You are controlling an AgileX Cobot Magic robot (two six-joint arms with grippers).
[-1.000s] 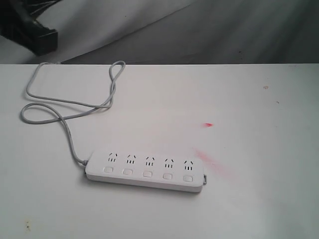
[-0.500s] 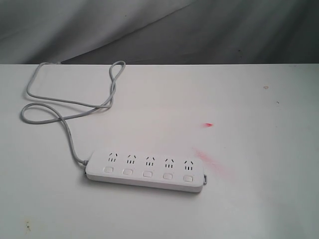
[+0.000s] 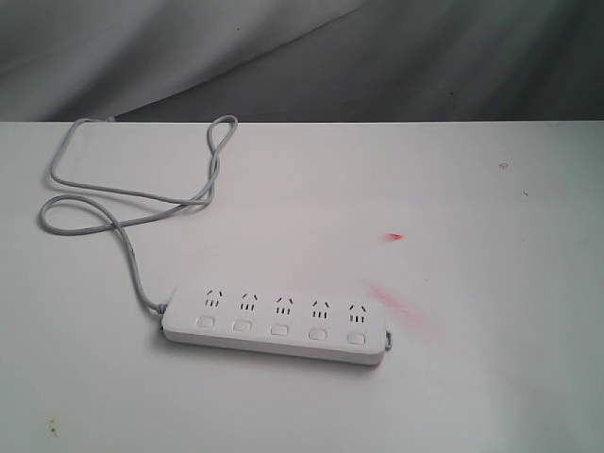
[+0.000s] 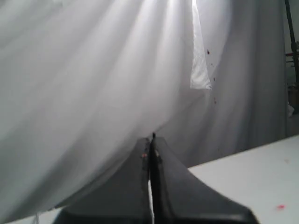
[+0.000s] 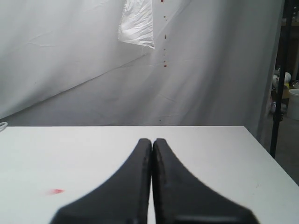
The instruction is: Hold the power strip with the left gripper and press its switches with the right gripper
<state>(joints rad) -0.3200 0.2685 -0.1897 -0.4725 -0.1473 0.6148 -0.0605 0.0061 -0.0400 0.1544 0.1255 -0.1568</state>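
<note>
The white power strip (image 3: 275,324) lies flat on the white table (image 3: 472,189), front and left of centre in the exterior view. Its five switches (image 3: 279,329) run in a row below the socket groups. A thin grey cord (image 3: 132,203) loops from its left end toward the back left. Neither arm shows in the exterior view. My left gripper (image 4: 151,140) is shut with nothing between its jaws, raised and facing the backdrop. My right gripper (image 5: 152,141) is also shut and empty, over bare table. The strip appears in neither wrist view.
A grey-white cloth backdrop (image 3: 302,57) hangs behind the table's far edge. Red smears (image 3: 404,307) and a small red spot (image 3: 394,236) mark the tabletop right of the strip. A dark stand (image 5: 279,79) rises beyond the table's edge in the right wrist view.
A dark arm part at the exterior view's top left two seconds ago has left the view. The power strip and cord have not moved.
</note>
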